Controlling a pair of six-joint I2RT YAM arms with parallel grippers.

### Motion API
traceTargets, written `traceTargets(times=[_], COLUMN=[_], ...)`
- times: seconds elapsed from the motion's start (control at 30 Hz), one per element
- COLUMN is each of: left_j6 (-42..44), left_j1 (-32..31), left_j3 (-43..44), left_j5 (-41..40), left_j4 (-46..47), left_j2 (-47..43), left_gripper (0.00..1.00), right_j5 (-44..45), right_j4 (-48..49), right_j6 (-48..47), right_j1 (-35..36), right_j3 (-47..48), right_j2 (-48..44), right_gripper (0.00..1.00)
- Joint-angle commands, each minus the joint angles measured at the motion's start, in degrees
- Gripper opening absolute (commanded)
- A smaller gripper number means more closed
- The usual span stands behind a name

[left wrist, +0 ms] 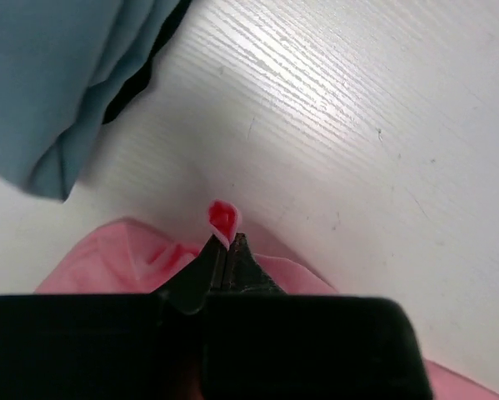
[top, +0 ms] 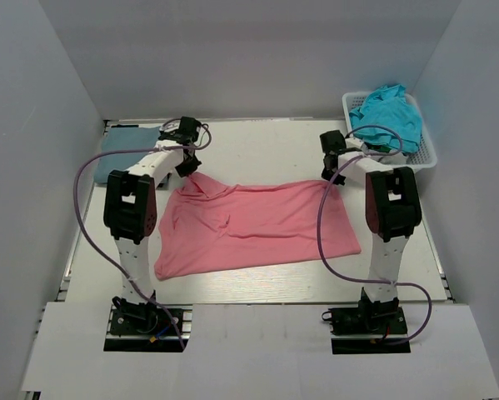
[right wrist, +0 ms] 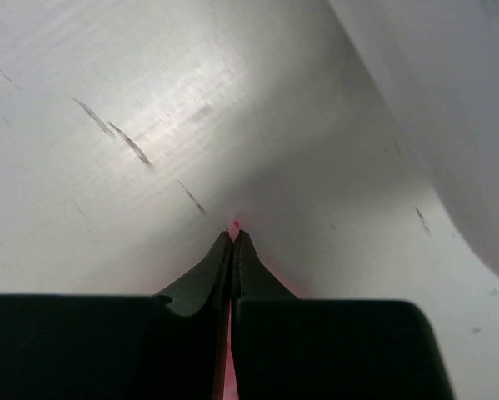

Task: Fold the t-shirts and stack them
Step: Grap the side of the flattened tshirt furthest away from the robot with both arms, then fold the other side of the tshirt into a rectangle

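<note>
Both pincers are clamped down on cloth. The left pincer (left wrist: pixel 227 243) has a small pink tuck of fabric poking out past its closed tips. The right pincer (right wrist: pixel 233 236) shows only a sliver of pink between its shut tips, so I take it to be gripping the same garment, though that view is too close to be sure.

The salmon-pink t-shirt (top: pixel 257 221) lies across the middle of the tabletop (top: pixel 257 142), with each pincer at one of its far corners. Its left part is rumpled. A grey-blue tee (top: pixel 120 150) sits at the far left, just beyond the left arm, and a teal tee (top: pixel 389 112) is heaped in the white basket (top: pixel 428 154) at the far right.

To my eye the next fold of the pink shirt is just starting, with the far edge held and the cloth already partly doubled over. The next move calls for both arms to lift together and carry that edge toward the near side, keeping level and evenly taut so the cloth lands square.
</note>
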Motion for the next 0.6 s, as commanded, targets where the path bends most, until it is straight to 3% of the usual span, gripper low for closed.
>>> traceTargets(times=[0.0, 0.4, 0.57], left_j6=[-2.23, -6.01, -7.42], left_j1=[0.28, 0.28, -0.24], left_j3=[-1.96, -15.93, -26.47], left_j5=[0.16, 2.45, 9.02], left_j4=[-3.04, -10.17, -9.29], left_j2=[-7.54, -23.53, -31.61], left_gripper=[0.0, 0.0, 0.0], right_j5=[2.6, -0.74, -2.31], right_j4=[-0.27, 6.33, 6.51], right_j6=[-2.16, -8.23, -7.88], right_j1=[0.1, 0.72, 0.72], right_j3=[-3.81, -17.77, -21.12], right_j2=[-5.11, -20.85, -24.45], right_gripper=[0.0, 0.0, 0.0])
